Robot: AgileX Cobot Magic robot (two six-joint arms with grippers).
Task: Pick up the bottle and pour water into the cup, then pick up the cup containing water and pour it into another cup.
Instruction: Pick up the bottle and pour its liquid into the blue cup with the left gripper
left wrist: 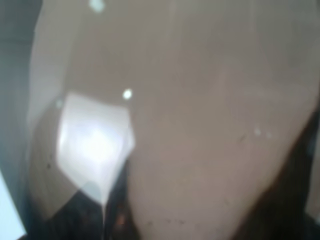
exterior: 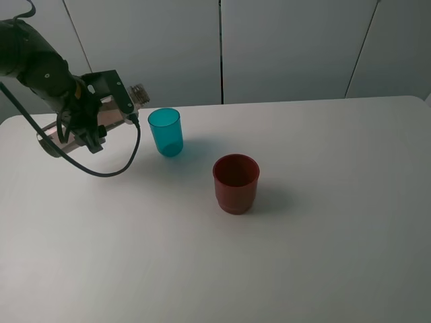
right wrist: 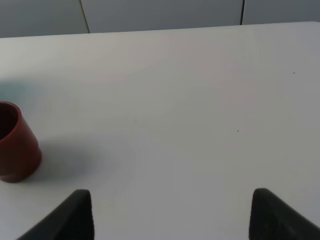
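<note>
Holding the bottle [exterior: 111,118] around its body, the left jaws are clamped on it, above the far left part of the white table [exterior: 323,256]. The bottle is lifted and lies almost flat, with its bottom toward the left edge of the table and its open neck toward the teal cup [exterior: 166,132]. The neck is just beside the rim of this cup, a little higher than it, on the side of the left arm [exterior: 37,64]. I cannot tell if water runs out. In the left wrist view the brownish wall of the bottle [left wrist: 200,125] fills nearly everything and is blurred, with one bright patch of light on it.

The teal cup stands upright on the table. The red cup [exterior: 236,183] also stands upright, near the middle of the table, closer to the camera and to the right of the teal one; the two cups are near but do not touch.

The right jaws are apart and hold nothing. Their dark fingertips [right wrist: 75,215] show over the bare table [right wrist: 200,100], well apart from the red cup [right wrist: 15,145].
</note>
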